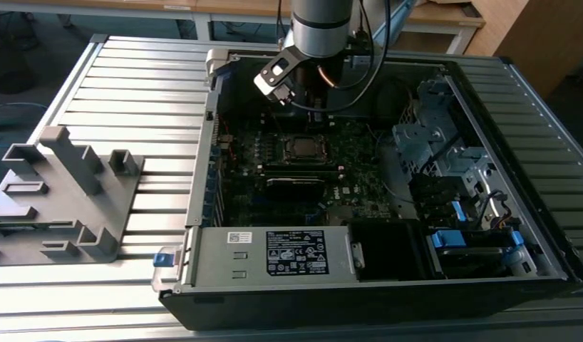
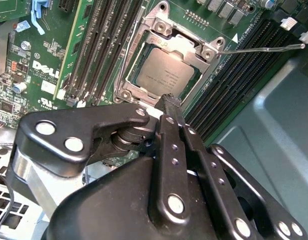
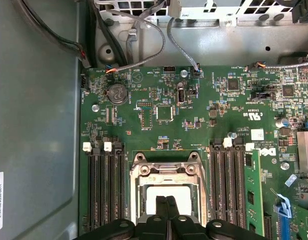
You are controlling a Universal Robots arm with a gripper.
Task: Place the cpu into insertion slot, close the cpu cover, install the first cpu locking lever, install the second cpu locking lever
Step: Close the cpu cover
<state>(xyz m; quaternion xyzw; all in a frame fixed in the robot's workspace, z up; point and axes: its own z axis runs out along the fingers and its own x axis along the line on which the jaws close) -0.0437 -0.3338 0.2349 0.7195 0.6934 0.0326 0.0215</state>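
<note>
From the exterior view I get the wider scene: the arm (image 1: 320, 28) reaches down into an open computer case (image 1: 368, 288) lying on the slatted desk (image 1: 140, 78). A grey plastic fixture (image 1: 63, 192) sits well apart at the exterior view's left.

The wrist views give me the detail. In the second wrist view the chip (image 2: 166, 74) lies flat in the socket (image 2: 124, 93). The cover (image 2: 191, 46) is down around its edges, with the grey top showing through the window. A thin silver lever (image 2: 259, 49) juts out sideways over the memory slots (image 2: 229, 95); I can't judge its height.

The first wrist view looks straight along the board and adds a coin battery (image 3: 116, 93) and loose cables (image 3: 143, 60) beyond the socket.

In both wrist views the tool (image 2: 170, 100) (image 3: 167, 201) has its fingers (image 3: 161, 212) pressed together, with nothing between them. Its tip sits at the near edge of the cover. I can't tell whether it touches.
</note>
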